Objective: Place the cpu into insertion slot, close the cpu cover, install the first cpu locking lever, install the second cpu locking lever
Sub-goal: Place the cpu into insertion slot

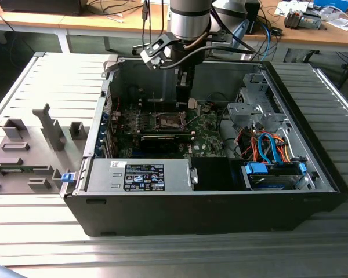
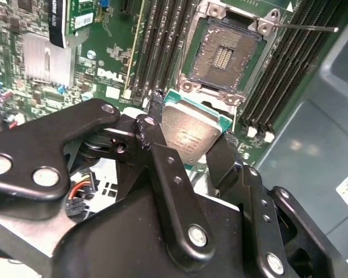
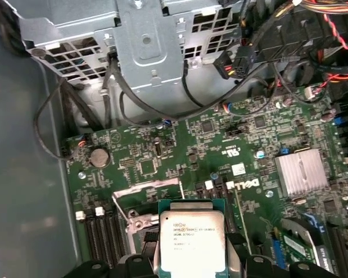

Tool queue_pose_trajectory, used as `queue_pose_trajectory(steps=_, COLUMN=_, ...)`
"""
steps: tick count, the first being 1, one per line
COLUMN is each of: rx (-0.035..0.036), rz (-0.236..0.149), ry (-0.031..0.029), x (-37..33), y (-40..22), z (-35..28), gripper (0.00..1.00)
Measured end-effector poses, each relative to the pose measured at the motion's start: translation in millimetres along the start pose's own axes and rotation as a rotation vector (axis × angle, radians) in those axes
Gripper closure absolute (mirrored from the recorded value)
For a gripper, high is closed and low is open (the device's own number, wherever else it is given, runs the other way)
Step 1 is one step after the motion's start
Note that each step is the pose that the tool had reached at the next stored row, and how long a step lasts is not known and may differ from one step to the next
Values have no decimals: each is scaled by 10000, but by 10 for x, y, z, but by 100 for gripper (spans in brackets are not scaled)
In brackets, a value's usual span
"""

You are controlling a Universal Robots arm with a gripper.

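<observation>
My gripper [image 2: 188, 138] is shut on the cpu [image 2: 188, 134], a flat square chip with a silver-grey top and green edge, held by two opposite sides between black fingers [image 2: 156, 145]. In the first wrist view the cpu [image 3: 191, 240] hangs above the green board, with the gripper [image 3: 191, 258] around it. The insertion slot [image 2: 223, 53] lies uncovered a short way beyond the chip, its dark middle showing inside a silver rim. A thin locking lever [image 2: 304, 26] sticks out from one corner. In the exterior view the gripper [image 1: 184, 87] hangs inside the case above the slot [image 1: 169, 120].
The open black computer case [image 1: 220, 202] lies on a slatted metal table. Dark memory slots [image 2: 162, 40] flank the socket, and a silver heatsink [image 3: 301, 171] sits on the board. A grey drive cage [image 3: 145, 46] with cables and a power supply [image 1: 142, 174] stand nearby.
</observation>
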State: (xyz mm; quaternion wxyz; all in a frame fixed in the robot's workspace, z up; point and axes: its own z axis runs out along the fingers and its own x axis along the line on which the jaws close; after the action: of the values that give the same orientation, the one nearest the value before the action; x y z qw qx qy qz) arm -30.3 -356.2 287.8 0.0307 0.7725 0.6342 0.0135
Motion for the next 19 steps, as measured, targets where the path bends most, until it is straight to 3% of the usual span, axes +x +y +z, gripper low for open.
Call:
queue_pose_trajectory(steps=4, rx=-15, rz=-971, ry=71, x=0, y=0, z=1, gripper=46)
queue_pose_trajectory(steps=5, rx=-22, rz=-1366, ry=102, x=0, y=0, z=2, gripper=46)
queue_pose_trajectory(steps=10, rx=-39, rz=-2429, ry=177, x=0, y=0, z=2, gripper=46)
queue_pose_trajectory(steps=19, rx=-42, rz=-2548, ry=184, x=-3, y=-13, z=1, gripper=46)
